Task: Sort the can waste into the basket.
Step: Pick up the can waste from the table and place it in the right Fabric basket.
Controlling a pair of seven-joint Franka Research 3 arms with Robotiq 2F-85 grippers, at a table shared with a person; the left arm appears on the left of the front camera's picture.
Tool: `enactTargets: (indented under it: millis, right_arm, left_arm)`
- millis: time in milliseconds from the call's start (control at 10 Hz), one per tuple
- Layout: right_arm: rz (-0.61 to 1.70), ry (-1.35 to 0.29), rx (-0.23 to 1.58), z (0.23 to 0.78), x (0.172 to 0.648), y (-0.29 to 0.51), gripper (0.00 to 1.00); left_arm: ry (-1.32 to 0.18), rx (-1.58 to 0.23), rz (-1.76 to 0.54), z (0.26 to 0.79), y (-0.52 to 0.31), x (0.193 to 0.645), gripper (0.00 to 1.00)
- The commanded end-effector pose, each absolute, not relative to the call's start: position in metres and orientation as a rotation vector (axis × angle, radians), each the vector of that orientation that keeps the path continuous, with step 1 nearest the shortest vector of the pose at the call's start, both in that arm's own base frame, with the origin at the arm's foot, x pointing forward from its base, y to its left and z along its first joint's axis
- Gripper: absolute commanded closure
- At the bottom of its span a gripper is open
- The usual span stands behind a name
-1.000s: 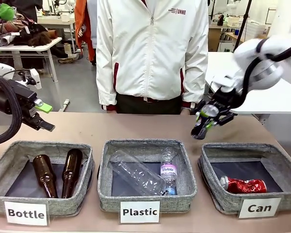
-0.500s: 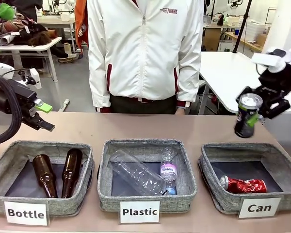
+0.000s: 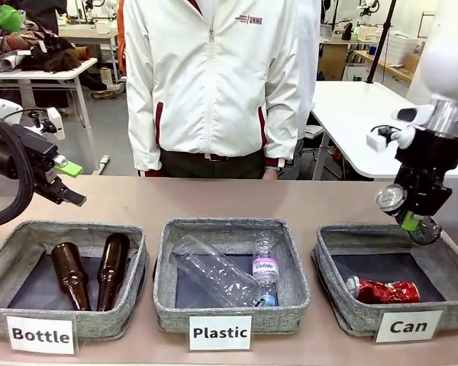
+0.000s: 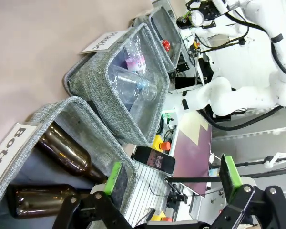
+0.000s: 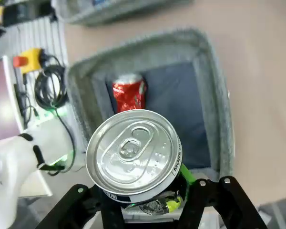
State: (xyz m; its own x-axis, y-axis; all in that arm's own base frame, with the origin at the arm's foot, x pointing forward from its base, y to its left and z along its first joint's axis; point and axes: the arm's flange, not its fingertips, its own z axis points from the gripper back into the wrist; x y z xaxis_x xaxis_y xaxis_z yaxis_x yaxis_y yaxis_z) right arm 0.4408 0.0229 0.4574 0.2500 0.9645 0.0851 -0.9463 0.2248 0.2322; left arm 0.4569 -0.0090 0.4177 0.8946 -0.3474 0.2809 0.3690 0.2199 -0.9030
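Can basket (image 3: 443, 316) sits at the table's right end, red can (image 3: 383, 290) lying inside. Right gripper (image 3: 414, 217) hangs above its far rim, pinching the black can (image 3: 391, 200). Right wrist view adds detail: silver can top (image 5: 131, 151) faces camera, red can (image 5: 129, 92) and basket (image 5: 214, 109) directly below. Left gripper (image 3: 70, 183) is spread, holding nothing, above the Bottle basket (image 3: 8, 267); left wrist view shows green pads (image 4: 228, 171) well apart, brown bottles (image 4: 62, 152) below.

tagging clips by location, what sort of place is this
Probably a robotics lab or workshop: three labelled sorting baskets, such as the "Can" basket, on a test table, white worktables behind, and cabling beside the robot base.
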Motion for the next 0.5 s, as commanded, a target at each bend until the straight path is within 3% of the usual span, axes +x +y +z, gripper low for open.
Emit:
enactTargets:
  millis: [0,200,300,400]
  right_arm:
    - [1.272,0.213,0.238,0.4516,0.4516,0.0287,1.00]
    - [1.293,0.203,0.243,0.4499,0.4532,0.0259,1.00]
    - [1.311,0.203,0.235,0.4488,0.4548,0.0275,0.44]
    - [1.325,0.222,0.231,0.4473,0.4562,0.0270,0.00]
  left_arm:
    - [-0.013,-1.241,-0.492,0.4188,-0.0109,0.4541,0.00]
    - [-0.013,-1.241,-0.492,0.4188,-0.0109,0.4541,0.00]
    - [-0.013,-1.241,-0.492,0.4188,-0.0109,0.4541,0.00]
    - [-0.013,-1.241,-0.492,0.4188,-0.0109,0.4541,0.00]
